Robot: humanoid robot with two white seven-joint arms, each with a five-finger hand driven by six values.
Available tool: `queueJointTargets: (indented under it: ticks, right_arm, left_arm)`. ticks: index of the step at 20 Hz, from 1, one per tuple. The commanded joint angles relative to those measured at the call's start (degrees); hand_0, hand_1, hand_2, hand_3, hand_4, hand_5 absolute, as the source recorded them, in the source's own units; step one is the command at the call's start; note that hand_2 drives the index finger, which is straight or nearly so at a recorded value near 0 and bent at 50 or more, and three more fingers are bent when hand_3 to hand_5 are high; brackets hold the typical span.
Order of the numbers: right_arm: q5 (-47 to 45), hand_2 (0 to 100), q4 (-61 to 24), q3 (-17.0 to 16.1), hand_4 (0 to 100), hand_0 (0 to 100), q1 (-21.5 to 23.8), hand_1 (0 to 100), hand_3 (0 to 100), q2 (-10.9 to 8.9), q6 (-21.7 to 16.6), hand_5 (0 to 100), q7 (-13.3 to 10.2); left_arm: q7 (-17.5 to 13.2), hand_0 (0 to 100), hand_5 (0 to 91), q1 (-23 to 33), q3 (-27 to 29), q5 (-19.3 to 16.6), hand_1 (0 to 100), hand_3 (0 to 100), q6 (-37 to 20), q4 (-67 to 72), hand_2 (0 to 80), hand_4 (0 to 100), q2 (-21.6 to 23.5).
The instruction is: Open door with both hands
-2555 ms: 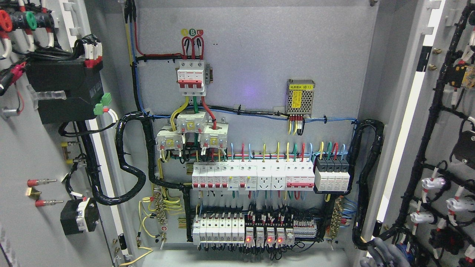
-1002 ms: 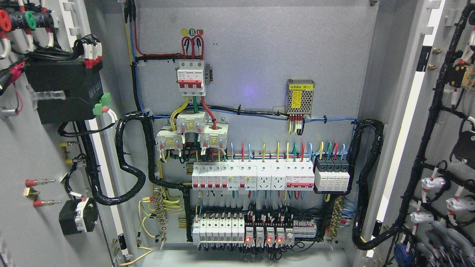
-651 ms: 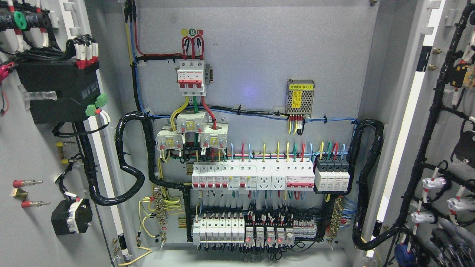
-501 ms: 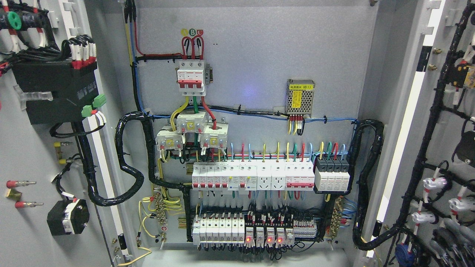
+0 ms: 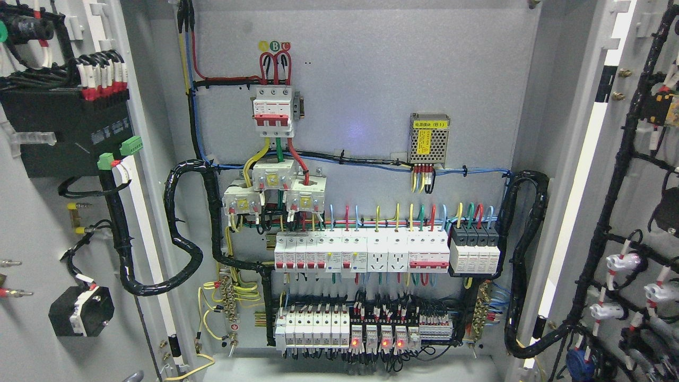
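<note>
Both doors of the cabinet stand swung wide, their inner faces showing, with the red-and-white main breaker high on the back panel between them. The left door lies far to the left of the breaker and carries a black box at about the breaker's height, with green plugs at the box's lower corner. The right door lies far to the right of the breaker, and a black harness runs slantwise down it.

Of the right hand only grey bits show, well below and far right of the breaker, low against the right door and mixed in with its wiring (too tangled with the cables to tell whether it is spread, curled or gripping anything). Of the left hand only a grey tip shows, at the bottom edge by the left door.

Right of the breaker, a little lower, sits a mesh-cased power supply with a yellow label. Straight below the breaker come three white blocks, then a row of small breakers, then relays with red lights lit. A black conduit loop hangs below and left of the breaker.
</note>
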Motion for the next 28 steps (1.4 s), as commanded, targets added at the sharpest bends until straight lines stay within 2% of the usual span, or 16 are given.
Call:
queueJointTargets:
  ticks: [1,6,9,12,15,20,28]
  right_arm:
    - [-0.1,0,0.3,-1.5,0,0,0.6,0,0,0.76,0.1,0,-0.1]
    - [-0.2,0,0.7,-1.4,0,0,0.6,0,0,0.93,0.1,0,-0.1]
    - [-0.2,0,0.9,-1.3,0,0,0.6,0,0,2.33,0.1,0,-0.1]
    - [-0.2,0,1.0,-1.5,0,0,0.6,0,0,2.69,0.1,0,-0.1]
    - [-0.2,0,1.8,-2.1,0,0,0.6,0,0,2.69,0.1,0,-0.1]
    - [-0.2,0,1.9,-2.4,0,0,0.6,0,0,2.78,0.0,0,-0.1]
    - [-0.3,0,3.2,-3.9,0,0,0.8,0,0,3.39,0.1,0,-0.1]
  left_arm:
    - [0.0,0,0.0,0.7,7.6,3.5,0,0,0.2,0.7,0.0,0,1.8]
    - [0.0,0,0.0,1.6,10.7,5.8,0,0,0.2,2.6,0.0,0,2.5]
    - [0.0,0,0.0,2.0,12.8,8.7,0,0,0.3,3.7,0.0,0,4.0]
    - [0.0,0,0.0,2.2,14.1,11.1,0,0,0.3,5.5,0.0,0,5.3]
    - [0.0,0,0.0,2.1,14.6,11.6,0,0,0.3,7.9,0.0,0,6.3]
    - [0.0,0,0.0,1.7,15.4,15.4,0,0,0.3,11.1,0.0,0,8.6]
    - [0.0,0,0.0,1.0,15.4,17.5,0,0,0.3,15.4,0.0,0,11.3]
